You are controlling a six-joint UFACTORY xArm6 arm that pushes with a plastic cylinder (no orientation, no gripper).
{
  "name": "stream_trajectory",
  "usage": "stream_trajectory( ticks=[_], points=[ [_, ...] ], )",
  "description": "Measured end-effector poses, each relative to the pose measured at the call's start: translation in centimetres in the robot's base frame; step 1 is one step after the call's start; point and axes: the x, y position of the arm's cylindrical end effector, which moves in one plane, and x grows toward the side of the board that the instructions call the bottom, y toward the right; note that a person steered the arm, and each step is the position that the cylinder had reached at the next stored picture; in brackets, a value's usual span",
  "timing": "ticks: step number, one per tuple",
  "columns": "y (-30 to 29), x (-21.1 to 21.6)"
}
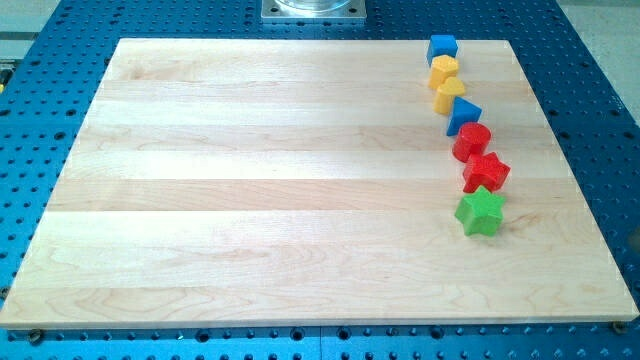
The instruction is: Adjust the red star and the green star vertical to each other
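The red star (486, 172) lies at the right side of the wooden board (250, 200). The green star (479, 211) lies just below it, touching it and slightly to its left. Both end a curved chain of blocks running down from the board's top right corner. My tip and the rod do not show in the camera view.
Above the red star the chain holds a red cylinder (472, 141), a blue triangular block (463, 115), a yellow heart-like block (449, 94), a yellow hexagon-like block (444, 70) and a blue cube (442, 47). A metal mount (313, 9) sits at the view's top.
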Motion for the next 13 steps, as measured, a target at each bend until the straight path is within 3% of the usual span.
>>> stream_trajectory(
  ticks=[3,5,7,11,13],
  points=[
    [-1.4,5.4],
    [-5.6,-2.0],
    [-9.3,-6.5],
    [-14.1,-6.7],
    [-12.7,-8.1]
  ],
)
